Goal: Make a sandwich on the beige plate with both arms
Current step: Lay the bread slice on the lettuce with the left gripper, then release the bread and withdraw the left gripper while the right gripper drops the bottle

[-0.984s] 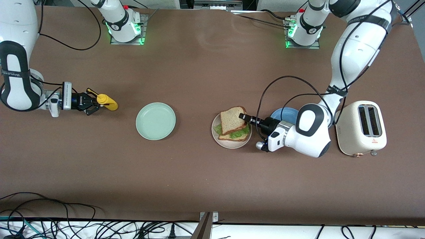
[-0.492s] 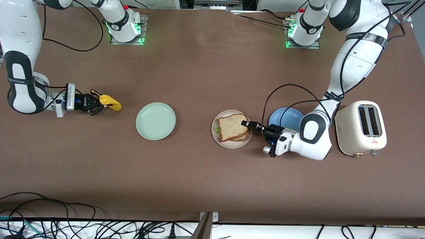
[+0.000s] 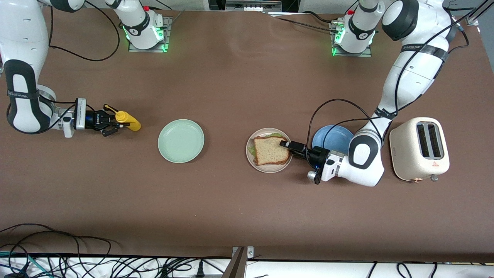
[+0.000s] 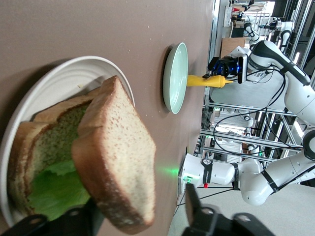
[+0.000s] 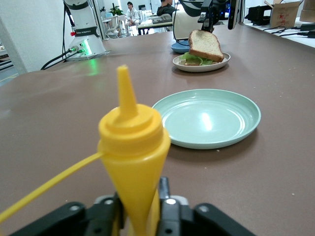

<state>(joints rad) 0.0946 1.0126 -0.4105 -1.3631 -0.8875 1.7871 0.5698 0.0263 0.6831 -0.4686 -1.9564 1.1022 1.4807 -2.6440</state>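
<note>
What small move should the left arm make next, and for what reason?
Probably draw the left claw back from the beige plate, toward the blue plate. The top bread slice already lies over the lettuce, and the claw's fingers stand apart around its edge, so the slice looks released.

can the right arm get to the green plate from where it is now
Probably yes. Only bare table lies between the right end effector and the green plate, which sits nearby toward the table's middle. But the yellow bottle is between its fingers, so that would have to be let go first.
</note>
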